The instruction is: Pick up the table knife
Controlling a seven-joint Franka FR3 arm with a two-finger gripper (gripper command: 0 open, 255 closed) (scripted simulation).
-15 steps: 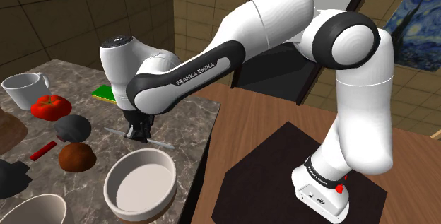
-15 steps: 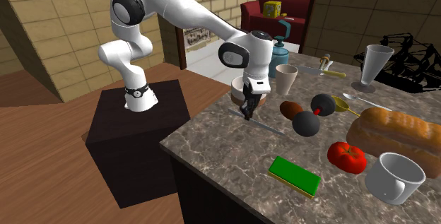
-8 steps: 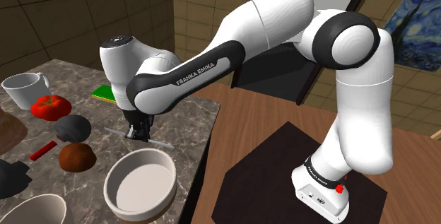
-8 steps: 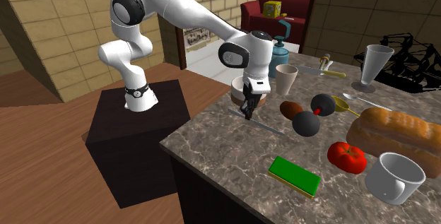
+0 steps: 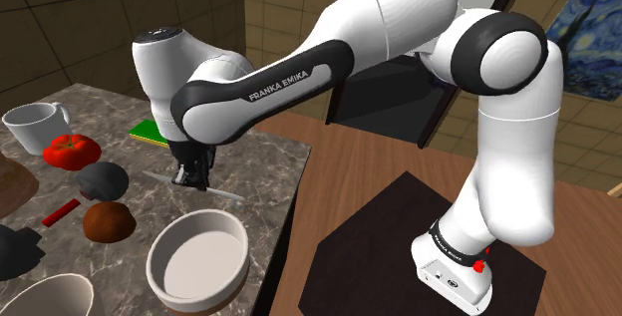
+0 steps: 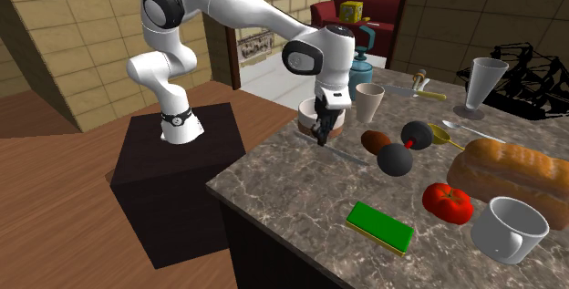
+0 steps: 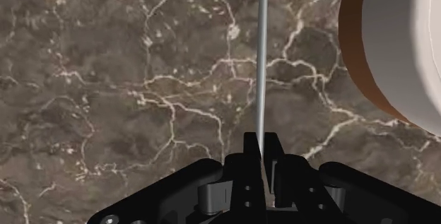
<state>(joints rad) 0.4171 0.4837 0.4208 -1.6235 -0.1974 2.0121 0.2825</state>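
counter dark marble | bowl near edge | tomato beside white mug | green block lying flat | bread loaf

The black fingers clasp a thin grey table knife between them. It runs straight out over the dark, veined marble worktop. Beside it sits a brown-walled, white-lined bowl.

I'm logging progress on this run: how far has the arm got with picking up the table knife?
Done: the end effector is shut on the table knife, which is clasped between its fingers. In hand: the lift. The knife seems to hang just above the marble counter, near the bowl. Left: raise it clearly higher off the counter.
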